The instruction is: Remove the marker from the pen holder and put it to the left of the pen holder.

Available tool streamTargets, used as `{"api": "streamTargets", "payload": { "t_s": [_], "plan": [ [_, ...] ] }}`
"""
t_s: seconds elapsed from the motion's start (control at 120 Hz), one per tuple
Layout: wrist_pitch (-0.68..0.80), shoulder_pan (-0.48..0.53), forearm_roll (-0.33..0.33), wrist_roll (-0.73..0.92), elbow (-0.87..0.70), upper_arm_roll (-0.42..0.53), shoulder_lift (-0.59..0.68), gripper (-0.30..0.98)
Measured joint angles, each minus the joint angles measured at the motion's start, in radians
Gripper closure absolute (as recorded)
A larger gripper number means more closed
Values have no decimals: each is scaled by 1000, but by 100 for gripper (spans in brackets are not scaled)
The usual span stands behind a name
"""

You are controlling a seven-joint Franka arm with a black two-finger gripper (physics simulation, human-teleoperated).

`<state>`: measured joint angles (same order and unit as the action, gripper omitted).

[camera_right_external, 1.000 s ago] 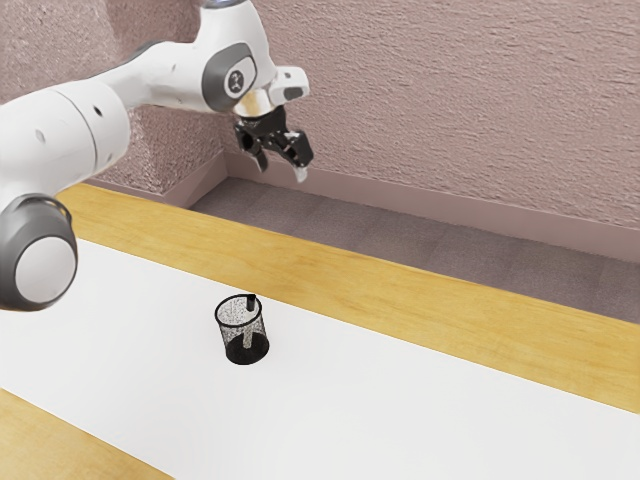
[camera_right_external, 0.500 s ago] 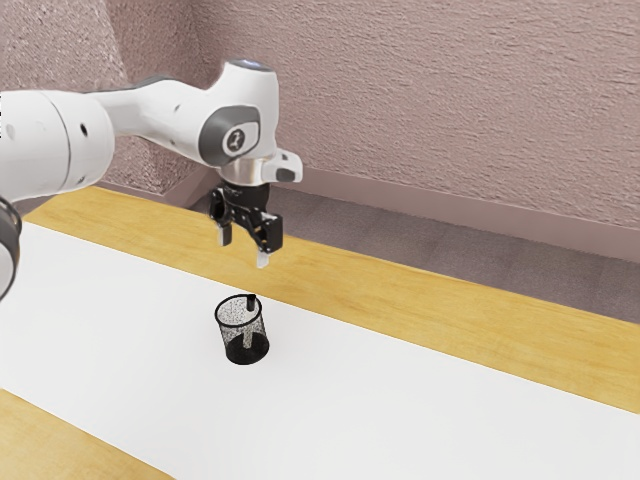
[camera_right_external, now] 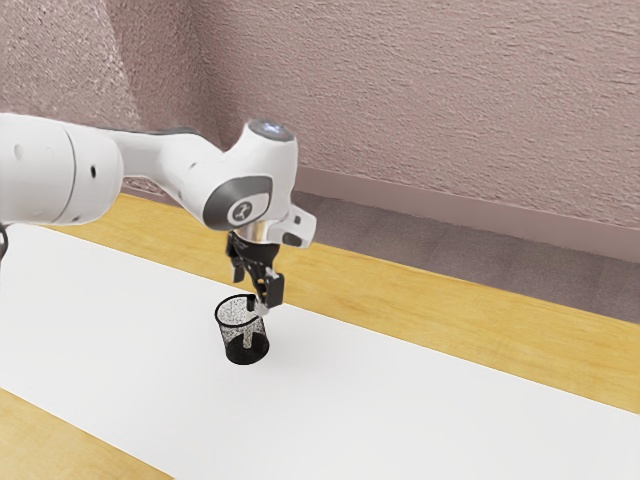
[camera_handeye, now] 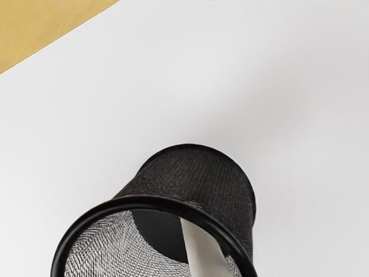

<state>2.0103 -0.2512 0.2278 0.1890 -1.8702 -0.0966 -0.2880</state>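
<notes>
Only the approach was in hand, and the lifting and placing were both left to do. The marker (camera_right_external: 251,303) stood inside the mesh pen holder (camera_right_external: 229,338), leaning to one side with its dark end up at the rim and its pale body running down toward the base. The pen holder stood upright on the white part of the table (camera_right_external: 400,420). The gripper (camera_right_external: 250,296) was right over the rim, its two fingers spread apart with no grip on anything; the near fingertip seemed to be just beside the marker's top, though the overlap there made contact hard to judge. What remained was to close on the marker, draw it clear of the rim, lay it down to the left of the pen holder and let go.
</notes>
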Motion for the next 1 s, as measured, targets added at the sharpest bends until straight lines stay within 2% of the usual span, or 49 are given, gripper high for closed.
{"api": "streamTargets", "payload": {
  "t_s": [0.133,0.35,0.617,1.0],
  "plan": [
    [48,-2,12,10,-27,0,12,2],
    [90,-4,17,13,-56,0,26,28],
    [112,-3,17,6,-81,-1,43,50],
    [139,-2,18,-1,-110,-2,51,61]
  ]
}}
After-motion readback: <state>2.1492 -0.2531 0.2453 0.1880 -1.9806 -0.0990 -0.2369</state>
